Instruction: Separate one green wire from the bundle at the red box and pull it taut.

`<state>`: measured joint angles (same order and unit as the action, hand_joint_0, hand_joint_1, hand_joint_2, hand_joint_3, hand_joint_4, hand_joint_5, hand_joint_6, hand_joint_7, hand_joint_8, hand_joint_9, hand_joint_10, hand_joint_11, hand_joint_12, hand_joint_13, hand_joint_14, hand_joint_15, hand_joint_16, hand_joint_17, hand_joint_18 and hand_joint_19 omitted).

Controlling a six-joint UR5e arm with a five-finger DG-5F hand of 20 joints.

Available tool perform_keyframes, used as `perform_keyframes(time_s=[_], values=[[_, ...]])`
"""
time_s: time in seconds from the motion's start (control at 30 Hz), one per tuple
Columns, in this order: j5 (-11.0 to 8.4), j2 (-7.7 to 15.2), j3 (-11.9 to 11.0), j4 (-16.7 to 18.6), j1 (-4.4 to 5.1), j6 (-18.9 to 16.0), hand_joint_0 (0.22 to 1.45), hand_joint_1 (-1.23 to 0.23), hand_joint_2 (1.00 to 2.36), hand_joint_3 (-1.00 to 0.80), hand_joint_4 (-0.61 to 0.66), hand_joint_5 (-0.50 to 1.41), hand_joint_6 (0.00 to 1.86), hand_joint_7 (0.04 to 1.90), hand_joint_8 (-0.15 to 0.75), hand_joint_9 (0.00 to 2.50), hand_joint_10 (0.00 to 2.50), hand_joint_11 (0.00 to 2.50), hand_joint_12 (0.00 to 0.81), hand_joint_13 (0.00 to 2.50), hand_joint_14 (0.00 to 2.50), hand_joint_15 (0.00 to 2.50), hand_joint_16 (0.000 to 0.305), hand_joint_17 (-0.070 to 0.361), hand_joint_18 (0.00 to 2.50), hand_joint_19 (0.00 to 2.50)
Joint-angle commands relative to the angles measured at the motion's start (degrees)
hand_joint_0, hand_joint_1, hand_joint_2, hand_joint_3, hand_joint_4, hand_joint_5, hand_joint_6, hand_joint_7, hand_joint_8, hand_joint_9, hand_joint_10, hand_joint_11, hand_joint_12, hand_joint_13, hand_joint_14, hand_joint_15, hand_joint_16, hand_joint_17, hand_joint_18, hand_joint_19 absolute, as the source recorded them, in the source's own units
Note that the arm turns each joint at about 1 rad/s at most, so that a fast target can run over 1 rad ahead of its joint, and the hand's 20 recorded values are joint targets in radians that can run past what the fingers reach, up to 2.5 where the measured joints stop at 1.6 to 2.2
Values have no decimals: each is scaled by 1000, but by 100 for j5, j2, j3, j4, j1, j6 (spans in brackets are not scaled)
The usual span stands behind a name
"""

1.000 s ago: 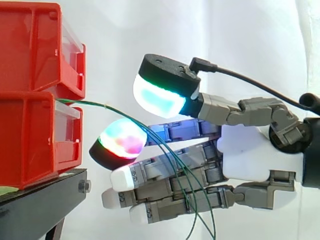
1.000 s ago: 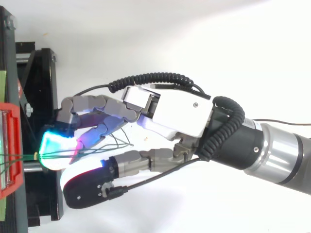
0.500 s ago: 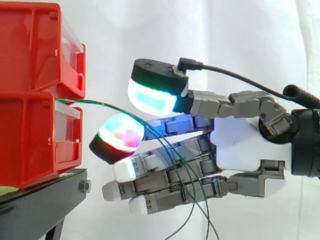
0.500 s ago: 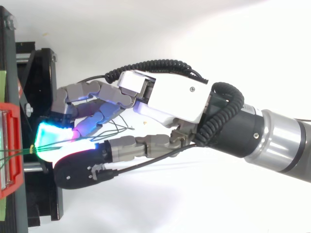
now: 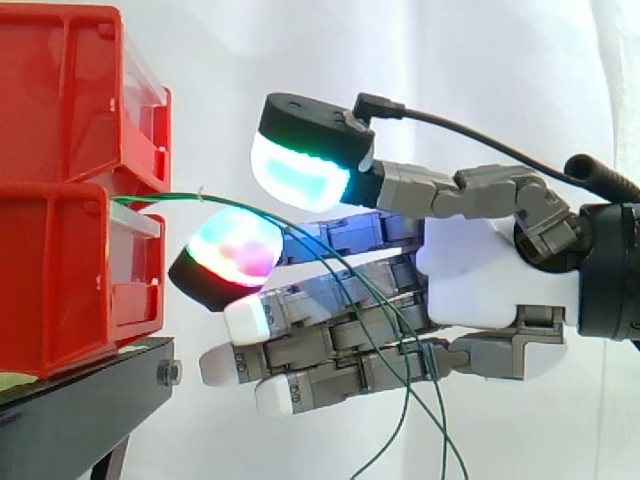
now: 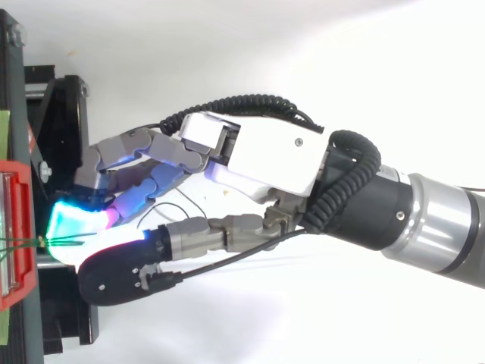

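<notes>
White curtain [image 5: 470, 50]; hand [image 5: 480, 290] beside green wires [image 5: 165, 198].

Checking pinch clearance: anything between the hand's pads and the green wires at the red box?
Nothing visible. In the side view the green wires leave the red box and run over the top of the lower pad, then drape down across the fingers.

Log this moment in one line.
hand near red box | wires slack, running across hand | grasp unclear | not yet taut

Glossy red plastic bins [image 5: 60, 270], matt black stand [image 5: 80, 405].
</notes>
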<state>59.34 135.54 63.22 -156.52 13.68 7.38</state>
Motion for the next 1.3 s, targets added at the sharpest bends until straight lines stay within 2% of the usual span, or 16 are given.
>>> perform_keyframes(time_s=[0.0,0.13,0.33,0.43,0.5,0.6,0.73,1.0,1.17,1.27], values=[[-2,-1,-55,-28,12,0,593,-574,1019,-266,210,-141,854,1088,316,927,15,408,358,599,10,256,47,106,548,375],[-2,-1,-169,-212,21,9,587,-647,1022,-174,212,-145,885,1063,321,925,16,432,364,606,10,262,48,108,558,390],[-2,-1,-328,-590,30,-17,606,-741,1024,-155,147,-156,903,1053,317,907,16,453,365,597,11,276,49,110,567,403],[7,-1,-328,-625,38,-35,623,-792,1019,-239,167,-164,907,1025,309,884,17,465,366,582,11,277,49,111,556,403],[-2,-1,-336,-625,38,-44,602,-810,1014,-361,194,-163,905,1017,307,885,16,455,365,582,11,274,49,111,558,418],[-2,-1,-336,-634,38,-44,553,-705,1002,-470,195,-153,894,1009,315,913,16,451,374,600,11,274,51,115,578,422],[7,-1,-336,-740,38,-105,574,-587,1009,-408,184,-144,882,1041,313,945,16,452,372,619,11,287,51,114,590,435],[7,-1,-345,-792,30,-211,598,-729,1021,-207,165,-153,891,1068,315,926,17,469,373,611,12,295,51,114,597,453],[-2,-1,-336,-801,38,-237,602,-727,1021,-248,180,-154,893,1039,306,920,17,467,370,608,12,294,51,114,599,469],[-10,-1,-336,-836,47,-299,598,-667,1017,-303,182,-136,886,1073,309,963,17,463,368,623,12,297,51,114,610,471]])
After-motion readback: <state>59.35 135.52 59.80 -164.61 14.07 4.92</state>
